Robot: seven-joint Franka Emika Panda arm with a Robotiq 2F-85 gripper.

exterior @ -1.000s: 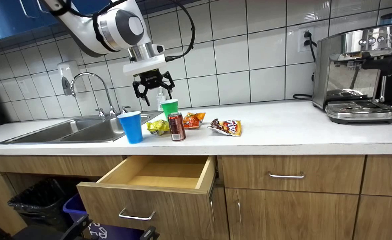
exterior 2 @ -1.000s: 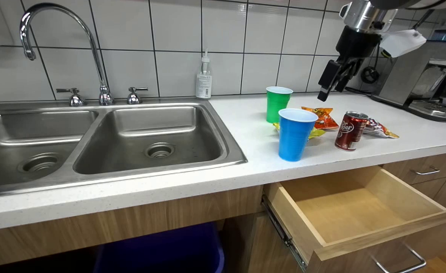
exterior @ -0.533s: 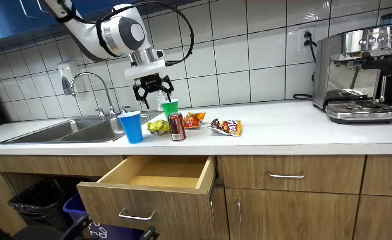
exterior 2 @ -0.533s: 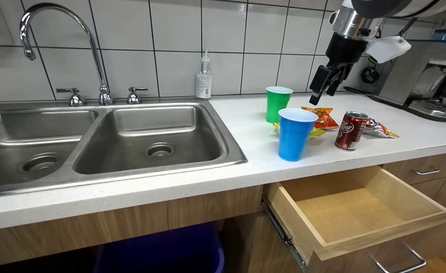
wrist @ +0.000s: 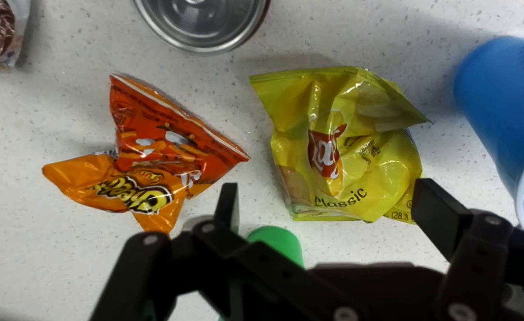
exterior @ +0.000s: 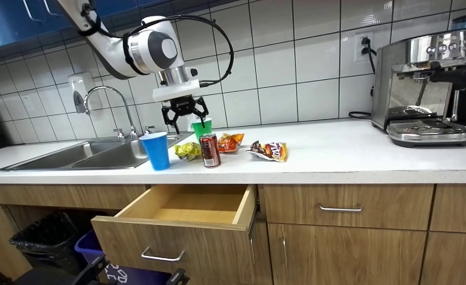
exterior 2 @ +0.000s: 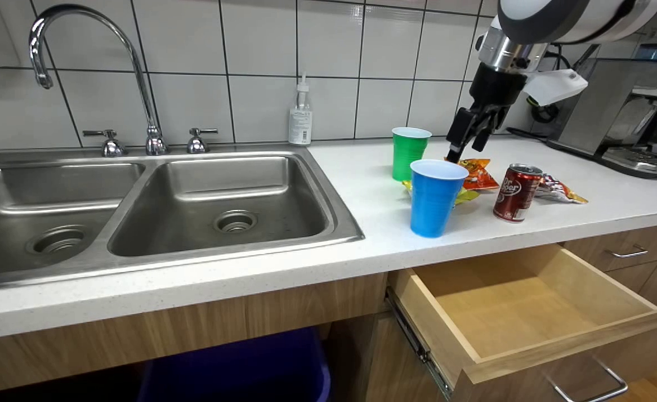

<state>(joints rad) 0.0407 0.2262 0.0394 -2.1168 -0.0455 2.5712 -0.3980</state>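
My gripper [exterior: 190, 127] is open and empty above the counter, also seen from the side [exterior 2: 465, 153]. In the wrist view its spread fingers [wrist: 326, 196] frame the lower edge of a crumpled yellow chip bag [wrist: 342, 142], which lies below them. An orange-red snack bag [wrist: 155, 165] lies beside the yellow one. A green cup [exterior 2: 409, 155] stands behind the yellow bag and is partly hidden by the gripper in the wrist view. A blue cup [exterior 2: 434, 204] stands near the counter's front. A dark red can [exterior: 210, 151] stands upright beside the bags.
A brown-and-yellow snack bag [exterior: 270, 151] lies right of the can in an exterior view. A wooden drawer [exterior: 201, 245] is pulled open below the counter. A double sink [exterior 2: 351, 223] with a tall faucet [exterior 2: 150, 120], a pump bottle [exterior 2: 300, 123] and a coffee machine [exterior: 419, 83] are around.
The arm and open gripper have moved down toward the counter, shifting slightly left in one exterior picture. The bags, cups, can and drawer have not moved.
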